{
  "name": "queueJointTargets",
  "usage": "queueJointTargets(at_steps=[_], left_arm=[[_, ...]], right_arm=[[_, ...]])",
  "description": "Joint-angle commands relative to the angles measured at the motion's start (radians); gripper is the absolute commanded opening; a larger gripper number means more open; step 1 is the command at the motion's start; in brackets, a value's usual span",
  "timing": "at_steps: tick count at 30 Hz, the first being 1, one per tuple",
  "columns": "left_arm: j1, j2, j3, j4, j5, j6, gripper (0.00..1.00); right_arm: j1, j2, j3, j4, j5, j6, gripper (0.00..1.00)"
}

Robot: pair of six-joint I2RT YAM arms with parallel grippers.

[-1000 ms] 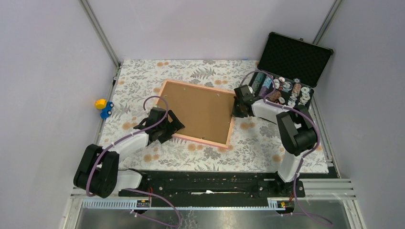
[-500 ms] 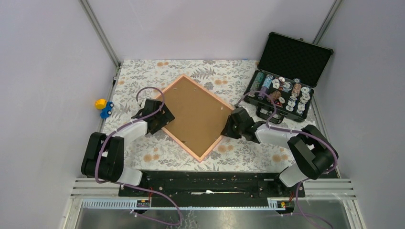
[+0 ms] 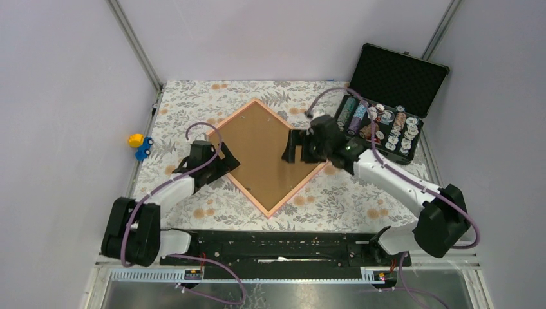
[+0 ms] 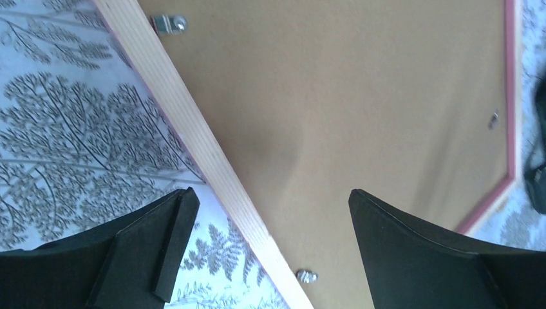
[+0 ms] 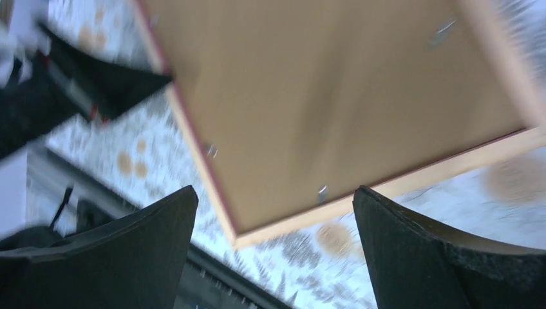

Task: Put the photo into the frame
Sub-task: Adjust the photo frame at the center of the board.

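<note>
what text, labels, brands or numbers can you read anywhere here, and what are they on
No text can be read in any view.
Chips in the black case: patterned faces, too small to read.
Back of the frame: plain brown board with metal clips, no label.
Tablecloth: floral print only, no words.

Floral-cloth table (image 3: 360, 199): frame (image 3: 257, 151) lies mid-table, brown back up, turned diamond-wise. Open black case (image 3: 396, 77) sits far-right of frame. Yellow-blue toy (image 3: 139, 145) well left of frame, at cloth edge.
</note>
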Motion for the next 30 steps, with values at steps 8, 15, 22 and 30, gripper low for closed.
queueJointTargets(at_steps=[8,15,22,30], left_arm=[[-0.078,-0.24,-0.204,0.127,0.151,-0.093,0.99],[-0.09,-0.171,-0.213,0.194,0.148,-0.08,0.99],[-0.09,-0.104,-0.194,0.204,0.139,-0.072,0.99],[-0.087,-0.12,-0.156,0.174,0.067,-0.054,0.99]], right_arm=[[-0.235,0.311,0.252,-0.014,0.125,-0.213,0.98],[-0.247,0.503,0.334,-0.011,0.21,-0.26,0.96],[-0.25,0.559,0.297,0.024,0.203,-0.265,0.95],[-0.245,0.487,0.089,0.119,0.018,-0.147,0.87]])
